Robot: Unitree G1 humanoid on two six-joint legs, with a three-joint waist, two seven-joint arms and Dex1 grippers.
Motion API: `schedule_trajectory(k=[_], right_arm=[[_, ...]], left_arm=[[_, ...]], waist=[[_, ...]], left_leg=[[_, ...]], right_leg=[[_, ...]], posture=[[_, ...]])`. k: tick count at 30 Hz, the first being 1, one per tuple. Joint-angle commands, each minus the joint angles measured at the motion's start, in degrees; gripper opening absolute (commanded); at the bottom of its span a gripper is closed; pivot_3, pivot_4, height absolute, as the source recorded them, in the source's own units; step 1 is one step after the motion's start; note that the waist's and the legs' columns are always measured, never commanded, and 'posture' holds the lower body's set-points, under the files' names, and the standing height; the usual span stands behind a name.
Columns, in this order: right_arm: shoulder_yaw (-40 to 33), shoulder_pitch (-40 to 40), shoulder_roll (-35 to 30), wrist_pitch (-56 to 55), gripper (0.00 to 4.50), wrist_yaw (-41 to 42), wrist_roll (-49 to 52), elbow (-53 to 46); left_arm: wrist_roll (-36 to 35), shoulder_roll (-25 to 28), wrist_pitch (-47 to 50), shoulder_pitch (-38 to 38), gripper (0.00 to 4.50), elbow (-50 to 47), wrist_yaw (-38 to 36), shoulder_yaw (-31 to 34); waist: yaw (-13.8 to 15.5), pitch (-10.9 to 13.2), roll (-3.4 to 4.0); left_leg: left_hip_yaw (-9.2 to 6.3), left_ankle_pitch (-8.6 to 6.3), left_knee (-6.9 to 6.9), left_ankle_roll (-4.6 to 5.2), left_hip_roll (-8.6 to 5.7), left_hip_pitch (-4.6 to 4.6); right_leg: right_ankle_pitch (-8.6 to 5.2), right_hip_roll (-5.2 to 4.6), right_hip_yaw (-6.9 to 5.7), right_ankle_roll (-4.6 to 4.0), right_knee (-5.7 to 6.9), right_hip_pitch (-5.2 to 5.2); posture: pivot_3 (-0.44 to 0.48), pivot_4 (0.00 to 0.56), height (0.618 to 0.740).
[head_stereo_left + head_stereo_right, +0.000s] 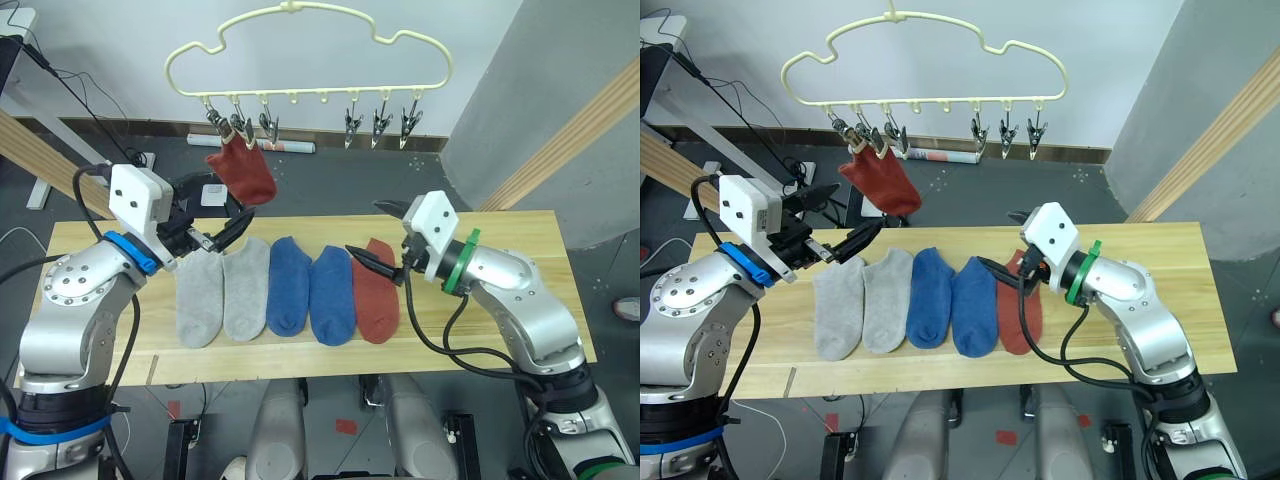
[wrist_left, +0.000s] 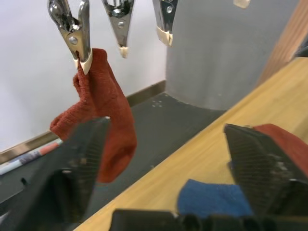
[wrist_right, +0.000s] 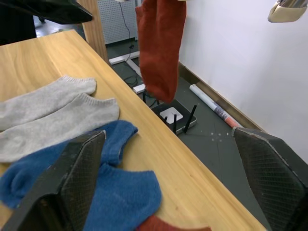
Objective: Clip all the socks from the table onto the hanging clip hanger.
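A pale yellow clip hanger [image 1: 306,55] is seen hanging above the far edge of the table [image 1: 510,290], with a row of small metal clips along its lower bar. One brick red sock [image 1: 243,172] is held by the clip [image 2: 76,36] at the robot's-left end of that row and dangles below the hanger, clear of the table. The other clips are seen bare. Below the hanger, five socks are laid side by side on the table, toes toward the near edge: two light grey socks [image 1: 200,298] [image 1: 245,288] toward the hanger's left end, two blue socks [image 1: 289,285] [image 1: 331,293] under its middle, and a second brick red sock [image 1: 376,293] toward its right end. Neighbouring socks are touching or slightly overlapped. The left gripper [image 1: 225,217] is held above the table's far edge, just below and beside the hanging red sock, its jaws spread wide and nothing between them. The right gripper [image 1: 385,237] is raised over the table below the hanger's right-hand clips, its lower finger [image 1: 368,260] just above the cuff of the red sock on the table; its jaws are also parted widely and nothing is gripped.
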Motion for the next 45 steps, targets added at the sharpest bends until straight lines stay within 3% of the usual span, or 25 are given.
schedule_trajectory(k=[1,11,16,22,27,30,34,45], right_arm=[[-3.6,3.6,-2.3,0.5,4.50,0.6,2.7,-6.3],[-10.1,11.2,-6.4,-0.1,4.50,0.4,6.3,-12.0],[-13.6,10.1,-6.5,1.7,4.50,-0.6,10.3,-13.4],[-13.7,10.0,-6.9,2.2,4.50,-1.6,11.5,-14.6],[-13.5,9.6,-6.9,3.1,4.50,-2.7,12.3,-15.5],[-13.3,9.3,-7.1,3.8,4.50,-3.1,12.8,-16.3],[-13.2,9.2,-7.1,4.5,4.50,-3.8,13.2,-17.1],[-13.1,9.8,-7.7,5.4,4.50,-5.3,14.1,-18.6]], left_arm=[[0.2,-0.9,-0.9,3.0,4.47,-5.1,1.1,0.9],[3.5,-5.6,-2.3,3.8,4.47,-7.6,7.6,-0.3],[5.6,-10.3,-3.2,1.6,4.47,-8.9,12.0,-3.1],[9.7,-16.3,-5.5,-3.0,4.47,-6.5,18.8,-4.4],[11.7,-19.5,-7.7,-5.2,4.47,-3.2,20.4,-6.3],[11.9,-21.0,-8.7,-6.4,3.91,-0.7,21.2,-5.9],[12.6,-21.9,-9.7,-7.7,2.77,1.9,21.4,-6.4],[13.2,-22.8,-13.7,-11.2,2.77,6.7,21.8,-6.2]], waist=[[0.0,0.0,0.00],[0.0,0.0,0.00],[0.1,0.0,-0.03],[0.0,0.0,-0.05],[-0.1,0.0,-0.05],[-0.1,0.0,-0.06],[-0.2,0.0,-0.07],[-0.4,0.1,-0.09]], left_leg=[[0.01,0.00,0.00,0.00,0.00,0.00],[0.00,0.00,0.01,0.02,-0.01,-0.01],[-0.01,0.01,0.02,0.03,-0.03,-0.02],[0.00,0.01,0.01,0.03,-0.05,-0.02],[0.03,0.01,0.02,0.03,-0.06,-0.01],[0.02,0.01,0.03,0.03,-0.06,-0.01],[0.01,0.01,0.03,0.04,-0.07,-0.01],[0.01,0.01,0.03,0.04,-0.07,-0.02]], right_leg=[[0.00,0.00,0.02,0.00,-0.01,0.00],[0.00,0.00,0.03,0.01,-0.03,0.01],[0.00,0.00,0.03,0.01,-0.03,0.02],[0.00,0.04,0.04,0.01,-0.05,0.02],[0.00,0.05,0.06,0.01,-0.04,0.03],[0.00,0.05,0.05,0.01,-0.04,0.03],[0.00,0.06,0.04,0.01,-0.02,0.03],[0.00,0.06,0.02,0.01,-0.03,0.03]], posture=[[0.031,0.471,0.740],[0.020,0.470,0.740],[0.002,0.477,0.740],[-0.016,0.485,0.740],[-0.039,0.488,0.740],[-0.042,0.487,0.740],[-0.052,0.487,0.740],[-0.060,0.492,0.740]])
